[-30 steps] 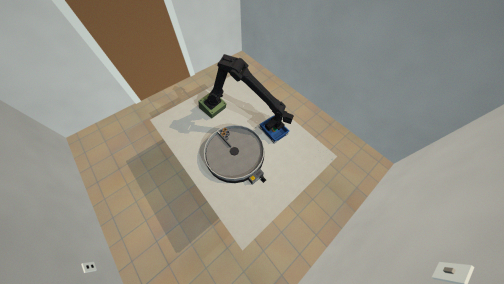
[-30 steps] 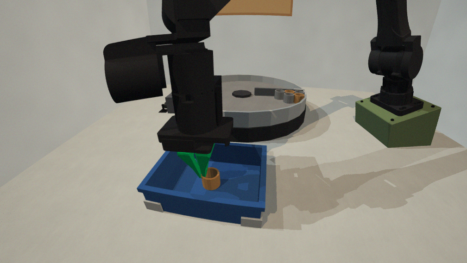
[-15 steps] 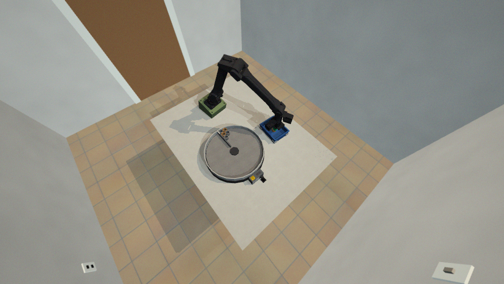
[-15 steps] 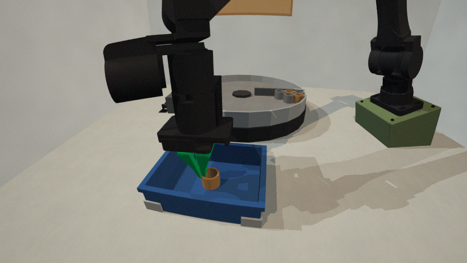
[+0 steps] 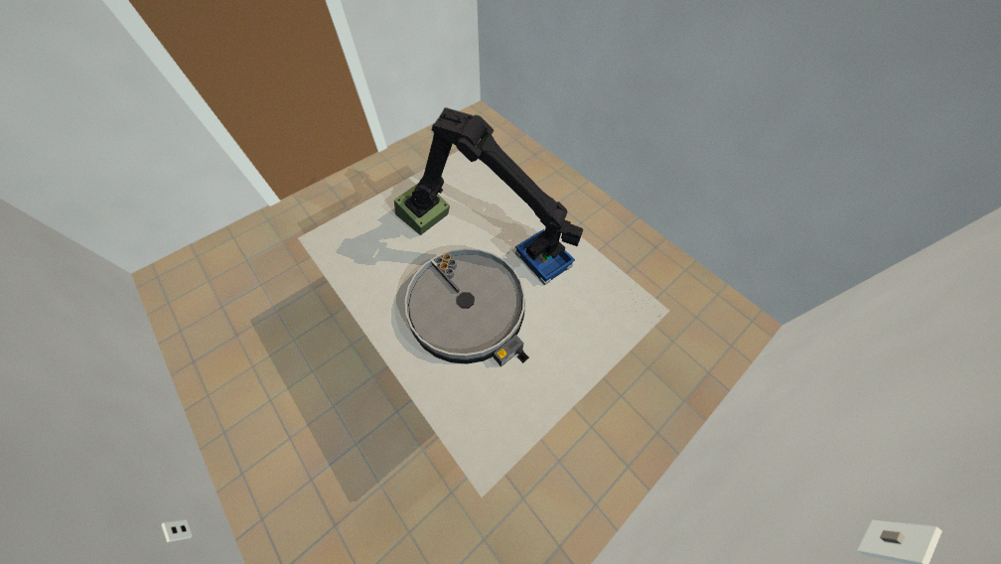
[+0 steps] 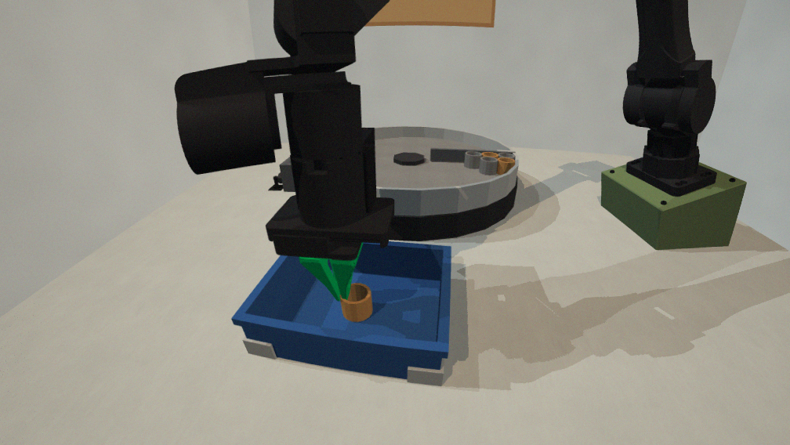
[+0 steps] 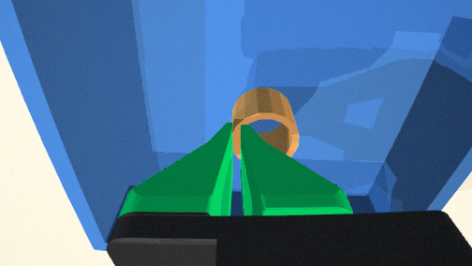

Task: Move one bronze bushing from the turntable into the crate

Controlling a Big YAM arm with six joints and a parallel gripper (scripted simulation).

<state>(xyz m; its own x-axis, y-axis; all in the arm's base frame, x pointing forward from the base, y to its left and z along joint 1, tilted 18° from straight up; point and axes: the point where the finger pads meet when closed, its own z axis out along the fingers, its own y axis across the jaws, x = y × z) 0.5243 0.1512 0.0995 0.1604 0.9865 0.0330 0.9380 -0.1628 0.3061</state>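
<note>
My gripper (image 6: 343, 294) (image 7: 236, 133) (image 5: 546, 253) has green fingers and is shut on the wall of a bronze bushing (image 6: 356, 303) (image 7: 268, 117). It holds the bushing upright inside the blue crate (image 6: 337, 346) (image 7: 84, 103) (image 5: 558, 266), low over the crate floor. On the grey turntable (image 6: 442, 185) (image 5: 462, 329) a cluster of bushings stands near the rim: two grey ones (image 6: 480, 160) and bronze ones (image 6: 505, 164) (image 5: 444, 264).
The arm's green base block (image 6: 672, 207) (image 5: 420, 211) stands right of the turntable. A dark hub (image 6: 408, 158) (image 5: 465, 300) sits at the turntable's centre, with a flat bar (image 6: 447, 154) beside the bushings. A small control box (image 5: 509, 354) sits at the turntable's left edge.
</note>
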